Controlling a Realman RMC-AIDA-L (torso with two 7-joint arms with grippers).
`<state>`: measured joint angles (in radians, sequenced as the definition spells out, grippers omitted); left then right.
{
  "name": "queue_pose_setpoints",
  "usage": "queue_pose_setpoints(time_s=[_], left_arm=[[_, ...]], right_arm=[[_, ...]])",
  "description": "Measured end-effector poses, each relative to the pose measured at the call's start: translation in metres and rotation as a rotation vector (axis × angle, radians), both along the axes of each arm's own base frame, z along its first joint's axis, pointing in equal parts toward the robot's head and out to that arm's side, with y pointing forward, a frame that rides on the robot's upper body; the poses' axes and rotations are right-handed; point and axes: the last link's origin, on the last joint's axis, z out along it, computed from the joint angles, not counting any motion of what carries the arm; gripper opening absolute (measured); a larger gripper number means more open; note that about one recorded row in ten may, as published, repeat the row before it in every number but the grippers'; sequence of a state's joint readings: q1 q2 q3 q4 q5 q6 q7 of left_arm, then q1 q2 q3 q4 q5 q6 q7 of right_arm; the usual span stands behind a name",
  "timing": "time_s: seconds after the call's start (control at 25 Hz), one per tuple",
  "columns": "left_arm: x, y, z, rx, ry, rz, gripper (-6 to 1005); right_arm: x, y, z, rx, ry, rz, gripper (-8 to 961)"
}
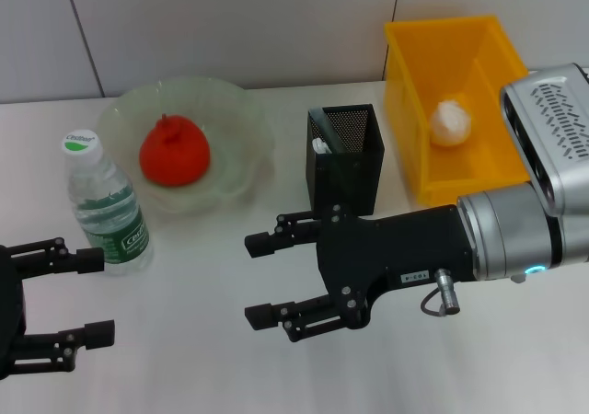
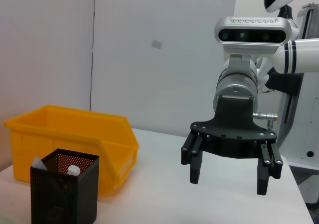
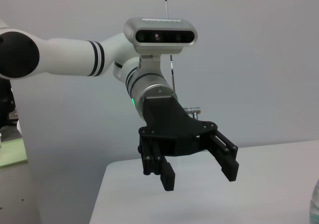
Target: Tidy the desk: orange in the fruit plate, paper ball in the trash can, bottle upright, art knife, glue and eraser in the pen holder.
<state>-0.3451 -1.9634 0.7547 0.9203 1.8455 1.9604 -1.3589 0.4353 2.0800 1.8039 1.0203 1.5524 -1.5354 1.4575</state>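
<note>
Bottle (image 1: 109,212) stands upright on the desk (image 1: 184,359), long axis vertical, white cap (image 1: 81,143) up, green label facing me. It sits at the left, just beside the fruit plate (image 1: 241,124) and right next to the upper finger of my left gripper (image 1: 97,296).

Orange (image 1: 175,153) is in the fruit plate, stem nub pointing up. Plate is at the back left of the desk.

Pen holder (image 1: 348,156) stands upright mid-desk between the plate and the trash can (image 1: 409,92). Something white shows at its inner left wall in the head view; the left wrist view shows two pale tips poking up inside the pen holder (image 2: 64,194). Can't tell which items they are.

Trash can sits at the back right with the paper ball (image 1: 452,123) lying inside on its floor. Same trash can (image 2: 70,139) stands just behind the holder in the left wrist view.

My left gripper is low at the left edge, fingers spread wide, empty; also seen from the right wrist (image 3: 198,170).

My right gripper (image 1: 259,280) hovers in front of the pen holder, pointing left, fingers wide apart, holding nothing; same from the left wrist (image 2: 230,176).
</note>
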Motion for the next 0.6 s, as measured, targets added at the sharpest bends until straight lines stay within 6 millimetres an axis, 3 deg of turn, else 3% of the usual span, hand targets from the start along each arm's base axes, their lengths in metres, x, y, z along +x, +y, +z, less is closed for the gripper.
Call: queue_pose_setpoints(time_s=[0.6], left_arm=[[0.008,0.006,-0.004,0.002,-0.003,-0.028,785]], right_arm=[[0.011,-0.002,0.004,0.007,-0.001,-0.038,733]])
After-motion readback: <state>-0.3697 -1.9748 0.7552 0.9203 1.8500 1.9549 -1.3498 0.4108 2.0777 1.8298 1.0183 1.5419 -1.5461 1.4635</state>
